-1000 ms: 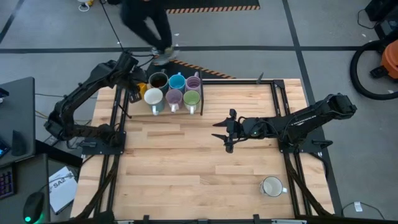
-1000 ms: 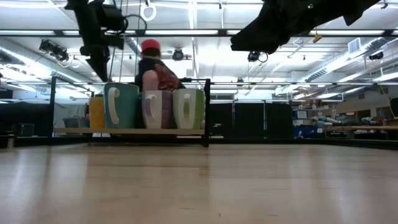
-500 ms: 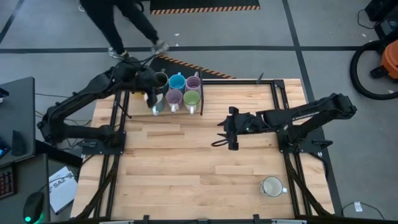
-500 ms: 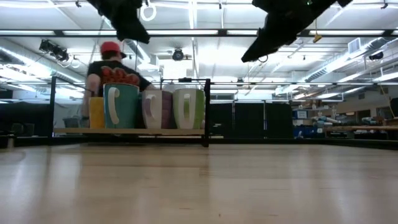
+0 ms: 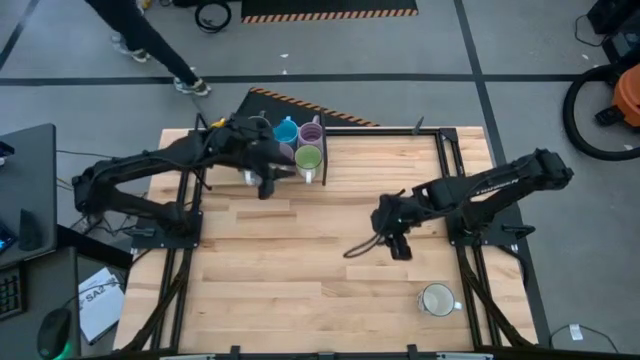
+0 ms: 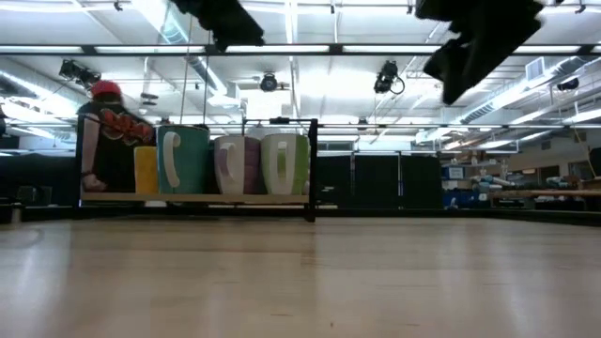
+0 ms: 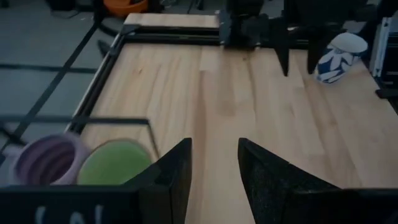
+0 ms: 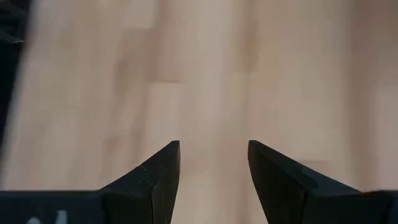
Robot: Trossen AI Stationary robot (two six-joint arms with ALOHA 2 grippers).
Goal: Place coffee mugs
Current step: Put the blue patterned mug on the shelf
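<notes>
Mugs [image 5: 296,145] cluster in a rack at the table's [image 5: 300,260] eleven o'clock; one white mug [image 5: 437,299] sits at five o'clock. Left gripper [image 7: 213,163] and right gripper [image 8: 213,163] hover spread, empty, above the wood; no writing legible.

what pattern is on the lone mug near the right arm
White with dark blue leaf-like markings on the lone mug; it shows best in the left wrist view.
</notes>
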